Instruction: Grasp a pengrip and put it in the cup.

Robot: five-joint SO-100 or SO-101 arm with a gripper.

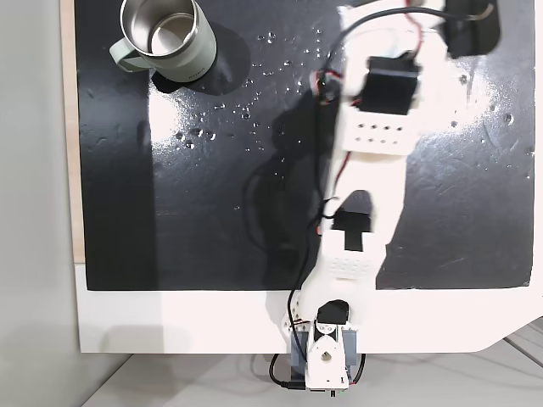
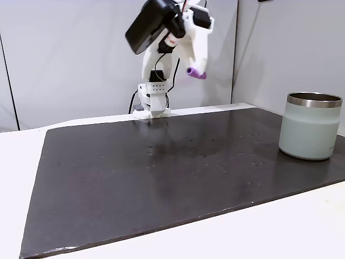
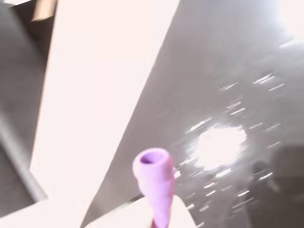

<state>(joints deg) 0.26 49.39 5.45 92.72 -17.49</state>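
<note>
Black matting (image 2: 161, 183) covers most of a white tabletop (image 2: 280, 232), with pale grey wall panels behind it in a fixed view. Small glinting specks dot the mat surface in both fixed views.

Cup (image 2: 310, 125): a sage-green mug with a steel rim, standing upright on the mat. Seen from above in a fixed view (image 1: 164, 38), it sits at one far corner of the mat, handle pointing toward the mat's edge, steel interior visible.

Arm (image 1: 366, 186): white, with black servo blocks. Its base is mounted at the tabletop edge beyond the mat, well apart from the cup. The arm is raised high above the mat.

Claw (image 2: 197, 69): clenched on the pengrip (image 2: 196, 73), a light-purple tube held in the air well above the mat and well apart from the cup. In the wrist view the pengrip (image 3: 155, 183) projects from between white fingers (image 3: 137, 213), open end showing; that view is motion-blurred.
</note>
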